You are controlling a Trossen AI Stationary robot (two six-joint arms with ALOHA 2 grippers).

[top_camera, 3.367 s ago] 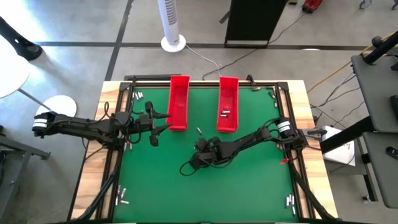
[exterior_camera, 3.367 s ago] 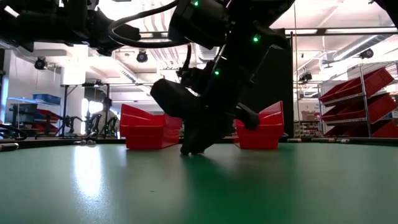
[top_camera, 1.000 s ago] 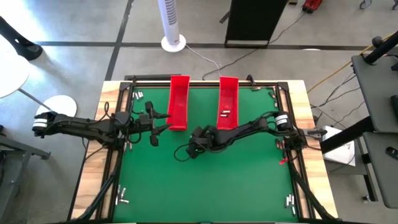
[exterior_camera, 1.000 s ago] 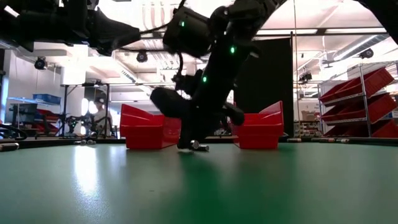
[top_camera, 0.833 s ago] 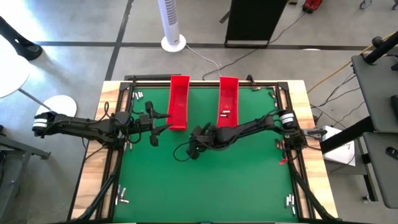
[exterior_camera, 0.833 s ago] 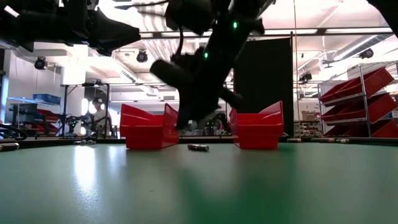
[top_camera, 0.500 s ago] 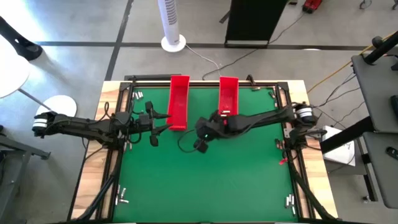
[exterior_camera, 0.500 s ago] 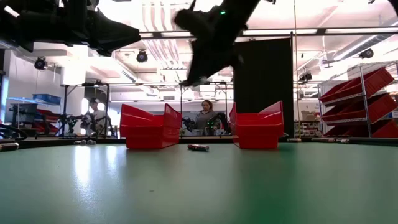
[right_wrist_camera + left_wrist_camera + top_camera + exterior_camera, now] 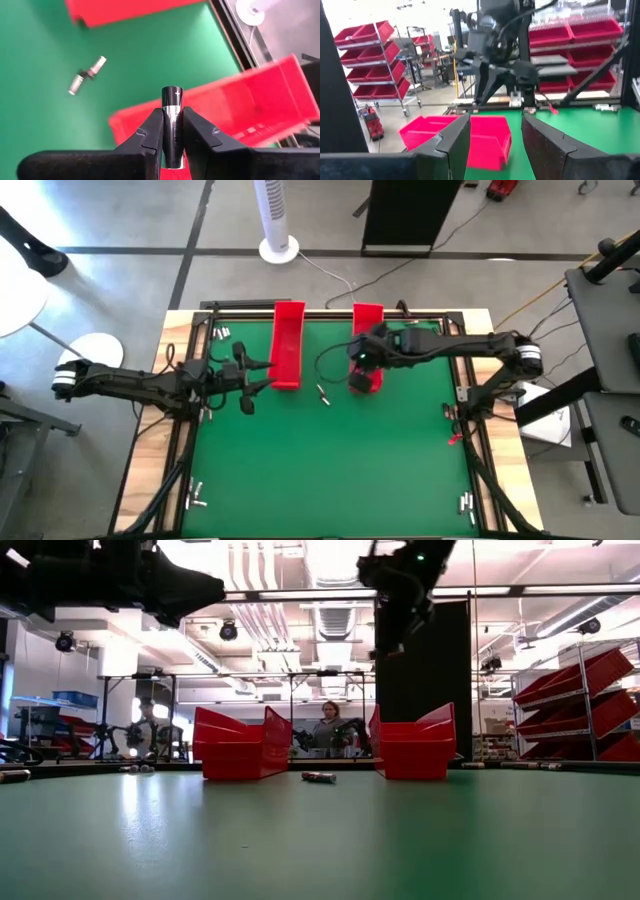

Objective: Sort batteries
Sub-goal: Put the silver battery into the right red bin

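My right gripper [image 9: 357, 372] hangs high over the near end of the right red tray [image 9: 368, 325], shut on one dark battery [image 9: 172, 96] that stands up between its fingers. Two silvery batteries [image 9: 87, 75] lie end to end on the green mat between the trays; they also show in the high view [image 9: 322, 393] and the low view [image 9: 320, 777]. My left gripper [image 9: 496, 134] waits open and level at the table's left, by the near end of the left red tray [image 9: 288, 340], with nothing between its fingers. My right gripper pinches the battery's round sides [image 9: 173, 114] between its two fingers, at about mid-length. The battery's free end [image 9: 172, 92] sticks out past the fingertips, along the fingers. The fingers slant down from the table's right. The battery is lifted clear, above the tray.
Small groups of batteries lie at the mat's corners: far left [image 9: 222, 332], near left [image 9: 195, 498], near right [image 9: 465, 502]. A dark frame [image 9: 455, 395] borders the mat. A person [image 9: 328, 730] sits in the room behind the table.
My right gripper has risen from the mat between the trays with one battery, swung toward the far right to above the right tray's near end, and rolled its wrist. Two batteries stay lying on the mat.
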